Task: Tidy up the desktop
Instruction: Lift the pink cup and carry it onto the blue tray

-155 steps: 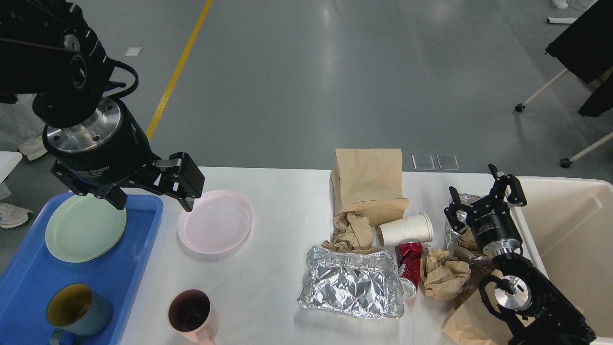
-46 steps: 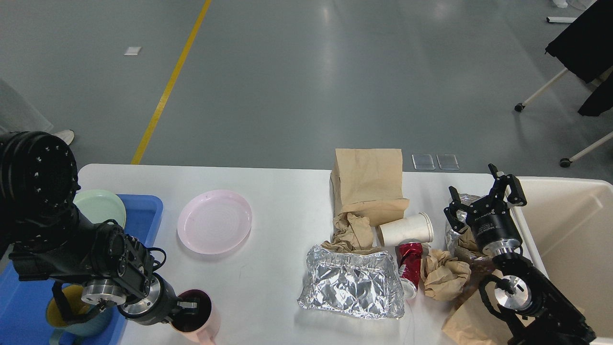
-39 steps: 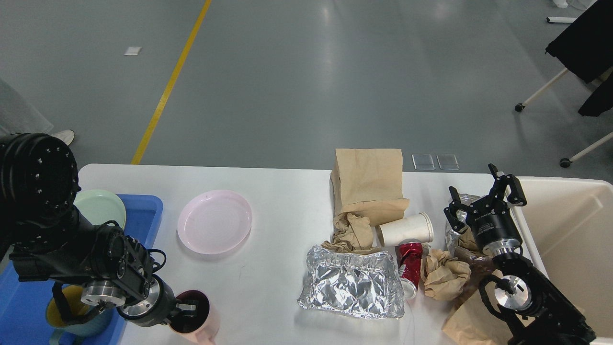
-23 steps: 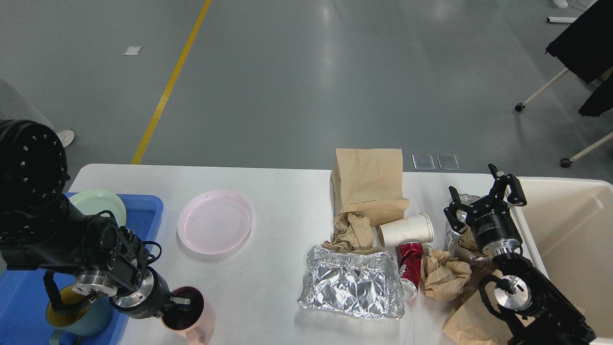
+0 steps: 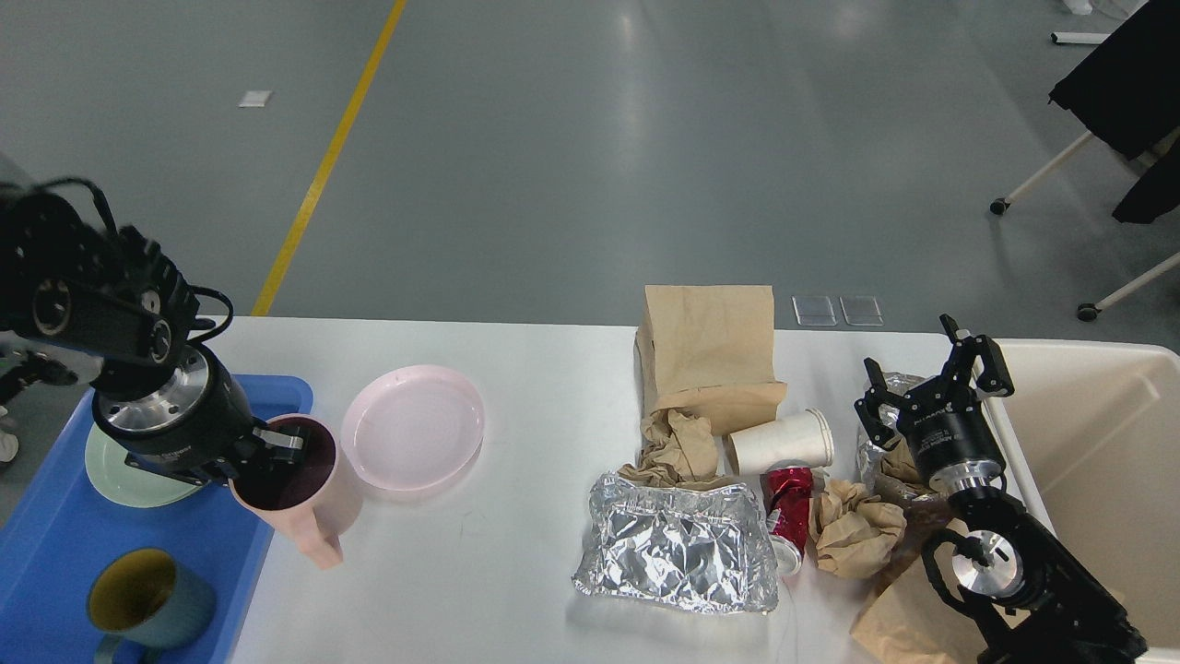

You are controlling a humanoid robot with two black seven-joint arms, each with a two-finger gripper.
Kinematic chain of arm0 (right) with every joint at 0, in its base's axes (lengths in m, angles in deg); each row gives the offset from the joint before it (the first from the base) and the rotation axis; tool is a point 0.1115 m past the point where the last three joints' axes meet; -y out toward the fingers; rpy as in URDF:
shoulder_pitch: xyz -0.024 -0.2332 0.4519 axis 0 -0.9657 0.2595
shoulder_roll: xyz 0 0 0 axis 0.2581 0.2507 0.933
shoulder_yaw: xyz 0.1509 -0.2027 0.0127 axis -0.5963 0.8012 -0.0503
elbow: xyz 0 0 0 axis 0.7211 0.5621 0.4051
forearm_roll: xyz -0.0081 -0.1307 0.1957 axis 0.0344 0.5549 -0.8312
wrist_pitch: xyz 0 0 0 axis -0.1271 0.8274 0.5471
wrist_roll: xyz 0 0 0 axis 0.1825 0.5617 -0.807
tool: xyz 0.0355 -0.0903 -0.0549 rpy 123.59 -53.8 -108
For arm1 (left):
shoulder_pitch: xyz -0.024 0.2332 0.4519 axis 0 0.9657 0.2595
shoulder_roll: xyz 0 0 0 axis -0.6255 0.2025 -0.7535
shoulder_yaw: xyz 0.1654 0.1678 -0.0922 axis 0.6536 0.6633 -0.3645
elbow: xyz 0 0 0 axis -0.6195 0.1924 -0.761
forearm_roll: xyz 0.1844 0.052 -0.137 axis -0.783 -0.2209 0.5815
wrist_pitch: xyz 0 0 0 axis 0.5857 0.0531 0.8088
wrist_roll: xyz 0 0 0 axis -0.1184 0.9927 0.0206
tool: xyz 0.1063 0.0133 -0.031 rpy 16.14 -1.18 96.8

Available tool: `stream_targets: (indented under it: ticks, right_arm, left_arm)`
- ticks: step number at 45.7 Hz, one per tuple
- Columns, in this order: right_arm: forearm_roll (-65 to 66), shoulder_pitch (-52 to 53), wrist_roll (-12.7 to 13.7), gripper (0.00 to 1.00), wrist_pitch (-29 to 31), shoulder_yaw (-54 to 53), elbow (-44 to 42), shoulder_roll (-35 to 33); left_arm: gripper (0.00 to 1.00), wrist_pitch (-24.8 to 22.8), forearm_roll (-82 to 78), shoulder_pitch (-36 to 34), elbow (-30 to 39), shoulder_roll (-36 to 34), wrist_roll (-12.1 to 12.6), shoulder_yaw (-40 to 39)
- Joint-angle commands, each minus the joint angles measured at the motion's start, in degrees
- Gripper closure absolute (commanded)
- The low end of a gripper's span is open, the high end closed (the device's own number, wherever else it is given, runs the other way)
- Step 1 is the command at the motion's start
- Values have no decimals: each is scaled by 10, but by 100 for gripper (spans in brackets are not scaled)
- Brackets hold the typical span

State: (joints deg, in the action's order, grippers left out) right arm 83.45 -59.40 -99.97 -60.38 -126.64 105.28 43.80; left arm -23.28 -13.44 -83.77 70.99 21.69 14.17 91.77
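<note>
The white tabletop point(image 5: 544, 369) spanned nearly the whole width of the view, and it was plainly split by purpose: crockery toward the left, rubbish toward the right. At its right end stood a cream bin point(image 5: 1097, 433), open-topped and, as far as could be seen, with nothing in it; it was probably put there to take the rubbish. At the left end lay a blue tray point(image 5: 55, 544), which held a green plate point(image 5: 115, 470) and a dark teal mug point(image 5: 147, 599) with a yellow inside, so the tray looked like the collecting place for dishes.

The rubbish sat in a cluster: a brown paper bag point(image 5: 710, 355) standing upright, a crumpled foil sheet point(image 5: 678, 544), wads of brown paper point(image 5: 678, 443), a white paper cup point(image 5: 784, 441) on its side and a crushed red can point(image 5: 788, 512) just beside it.

A pink plate point(image 5: 415, 438) rested empty on the tabletop near the tray.

The left claw point(image 5: 267, 452) was pinching the rim of a pink mug point(image 5: 300, 484), one finger inside its dark, apparently empty interior, and held it tilted at the tray's right edge, likely so that it could join the other dishes. The right claw point(image 5: 931, 378) stood spread and empty above the rubbish near the bin.
</note>
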Motion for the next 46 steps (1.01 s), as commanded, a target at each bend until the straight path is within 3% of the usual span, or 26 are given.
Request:
stream_targets:
  ticks: [1,10,14,19,30,35,42,46]
  right_arm:
    - [0,0,0,0,0,0,-1,0]
    - [0,0,0,0,0,0,0,0]
    - [-1,0,0,0,0,0,0,0]
    - [-1,0,0,0,0,0,0,0]
    - [0,0,0,0,0,0,0,0]
    - [-1,0,0,0,0,0,0,0]
    - [0,0,0,0,0,0,0,0]
    - [0,0,0,0,0,0,0,0]
  left_arm:
    - [100,-73,0,-90,3,1,-2,21]
    - [100,-82,-13,-92,-1,-38,-13,61]
    - [100,-84,-82,-77,-21,-114,-23,76]
    - [100,-97,-169,-18,-98,-242,-23,72]
    - [100,-152,-288,162,-303,-397,-55,13]
    - [100,-179,-338,281,-426,-455,-79,-70]
    - [100,-205,-378,484,-576,-461,-113,-233]
    - [100,-205,-407,563,-635,-458,-117,-313]
